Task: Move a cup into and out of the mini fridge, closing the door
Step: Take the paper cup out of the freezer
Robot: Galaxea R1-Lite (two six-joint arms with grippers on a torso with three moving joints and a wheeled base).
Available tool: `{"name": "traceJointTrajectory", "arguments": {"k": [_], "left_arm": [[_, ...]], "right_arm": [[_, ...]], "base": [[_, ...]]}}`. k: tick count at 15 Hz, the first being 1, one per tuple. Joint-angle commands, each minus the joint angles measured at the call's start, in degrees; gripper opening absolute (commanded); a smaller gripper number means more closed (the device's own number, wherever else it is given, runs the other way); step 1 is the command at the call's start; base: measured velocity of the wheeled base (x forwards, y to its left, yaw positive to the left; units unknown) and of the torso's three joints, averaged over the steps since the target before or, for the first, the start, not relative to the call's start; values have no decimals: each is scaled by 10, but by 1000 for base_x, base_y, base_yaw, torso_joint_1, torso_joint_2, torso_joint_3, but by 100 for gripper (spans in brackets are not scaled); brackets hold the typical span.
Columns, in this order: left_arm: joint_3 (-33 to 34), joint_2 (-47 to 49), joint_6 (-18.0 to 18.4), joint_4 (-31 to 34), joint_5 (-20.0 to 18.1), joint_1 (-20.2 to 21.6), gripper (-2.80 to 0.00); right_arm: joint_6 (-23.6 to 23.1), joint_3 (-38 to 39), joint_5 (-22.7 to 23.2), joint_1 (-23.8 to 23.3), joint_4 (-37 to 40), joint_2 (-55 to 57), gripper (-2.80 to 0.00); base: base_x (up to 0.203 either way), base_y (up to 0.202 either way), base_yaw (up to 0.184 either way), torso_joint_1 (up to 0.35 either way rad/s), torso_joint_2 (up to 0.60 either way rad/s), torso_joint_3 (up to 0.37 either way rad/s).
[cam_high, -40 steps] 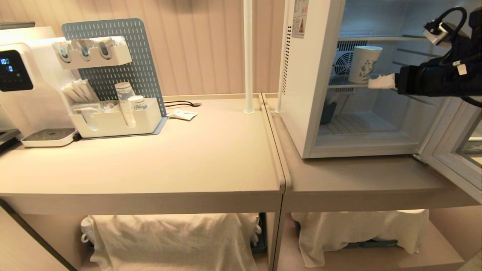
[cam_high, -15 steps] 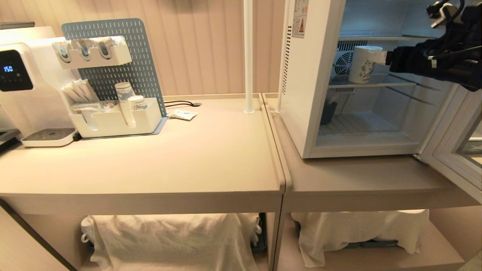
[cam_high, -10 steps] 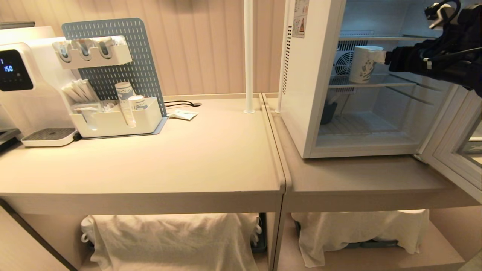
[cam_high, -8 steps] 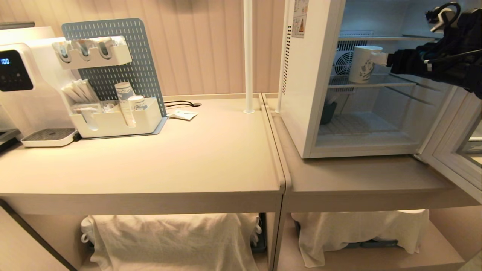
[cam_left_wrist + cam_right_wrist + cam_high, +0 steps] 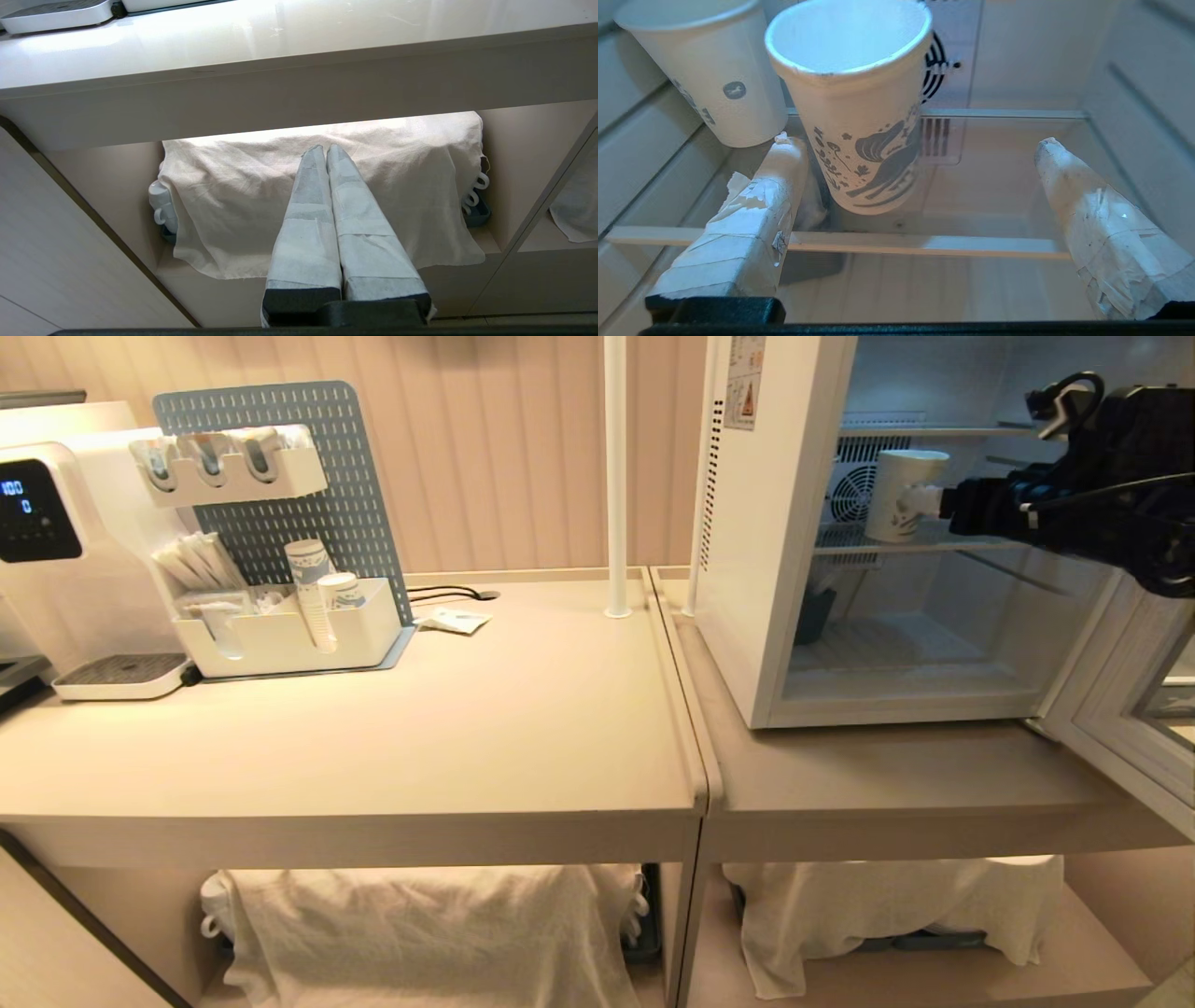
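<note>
Right wrist view: my right gripper (image 5: 920,182) gapes wide, the cup (image 5: 857,102) upright on the fridge shelf (image 5: 994,163) between its fingers, ungripped.

the right gripper (image 5: 924,502) has slid in toward the cup (image 5: 898,495) — lower than a second ago.

We see the cup (image 5: 859,116) as matt white paper with a blue print, the right claw (image 5: 915,196) fingers wrapped in rough, peeling white tape, a clear glossy shelf (image 5: 971,186), a smooth matt beige counter (image 5: 467,728) and crumpled off-white cloth (image 5: 233,196)
</note>
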Motion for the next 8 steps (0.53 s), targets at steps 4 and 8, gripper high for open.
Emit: {"name": "traceJointTrajectory", "arguments": {"k": [4,8], "left_arm": [[0,1,0,0,0,0,-280],[0,1,0,0,0,0,-280]], "right_arm": [[5,-40,1,4,-1,32,0],[11,-53,2,12,-1,37,0]], "base": [[0,0,0,0,0,0],[0,0,0,0,0,0]]}}
